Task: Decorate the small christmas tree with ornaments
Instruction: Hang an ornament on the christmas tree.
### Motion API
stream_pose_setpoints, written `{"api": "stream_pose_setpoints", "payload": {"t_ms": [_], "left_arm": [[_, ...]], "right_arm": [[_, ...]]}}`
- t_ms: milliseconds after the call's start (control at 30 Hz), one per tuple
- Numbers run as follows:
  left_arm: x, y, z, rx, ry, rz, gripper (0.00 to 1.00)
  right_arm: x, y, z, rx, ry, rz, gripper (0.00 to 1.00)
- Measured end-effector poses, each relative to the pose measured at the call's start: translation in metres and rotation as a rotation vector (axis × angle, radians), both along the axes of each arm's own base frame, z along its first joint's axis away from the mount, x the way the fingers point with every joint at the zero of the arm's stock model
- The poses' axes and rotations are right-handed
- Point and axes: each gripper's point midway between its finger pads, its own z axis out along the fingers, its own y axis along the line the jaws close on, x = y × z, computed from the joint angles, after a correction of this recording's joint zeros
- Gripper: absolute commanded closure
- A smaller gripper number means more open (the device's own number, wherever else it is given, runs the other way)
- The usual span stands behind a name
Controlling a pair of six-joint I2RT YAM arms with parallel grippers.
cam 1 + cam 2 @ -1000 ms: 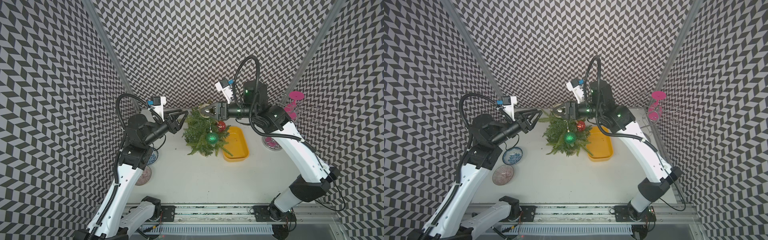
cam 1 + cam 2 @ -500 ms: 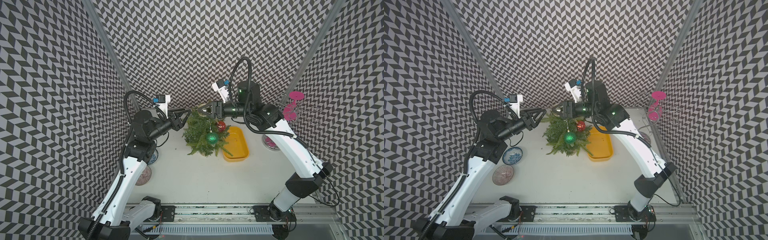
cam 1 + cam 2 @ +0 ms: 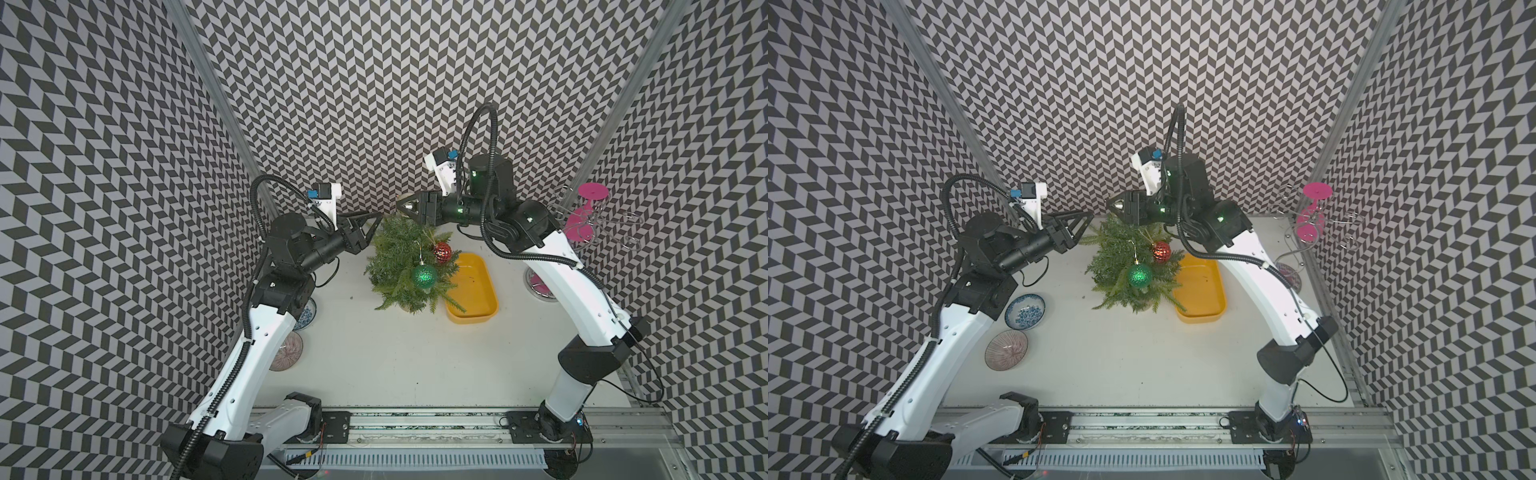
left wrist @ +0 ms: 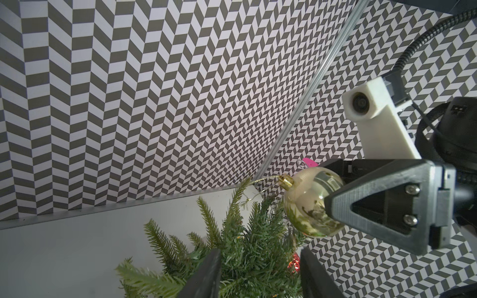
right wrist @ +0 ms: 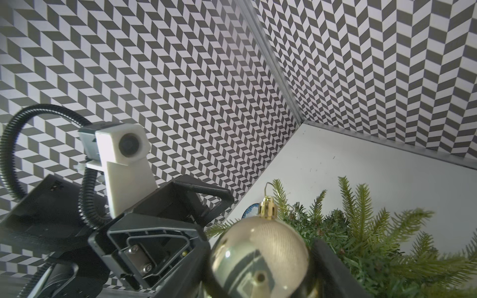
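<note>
Hanger (image 4: pixel 267 178) should slip over a top branch of the small fir (image 3: pixel 395 257); right jaws grip the gold bauble (image 4: pixel 307 203), left jaws stand open, empty.

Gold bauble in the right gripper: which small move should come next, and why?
Probably ease the right gripper slightly down, so that the hanger loop slips over the upright branch tip of the small christmas tree. The gold bauble is clamped above the treetop, its loop appears to lie right at that tip, and the open left gripper holds nothing.
</note>
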Motion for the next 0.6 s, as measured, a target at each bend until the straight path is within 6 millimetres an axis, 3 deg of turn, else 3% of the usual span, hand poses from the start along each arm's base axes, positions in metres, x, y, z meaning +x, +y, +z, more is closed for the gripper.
{"api": "stream_pose_setpoints", "payload": {"t_ms": [267,600], "left_arm": [[0.003,0.001,0.000,-0.001,0.004,0.011,0.49],[0.003,0.001,0.000,-0.002,0.004,0.015,0.49]], "right_arm": [[0.010,0.002,-0.016,-0.047,0.007,-0.025,0.41],[0.006,0.008,-0.025,-0.086,0.006,-0.015,0.41]]}}
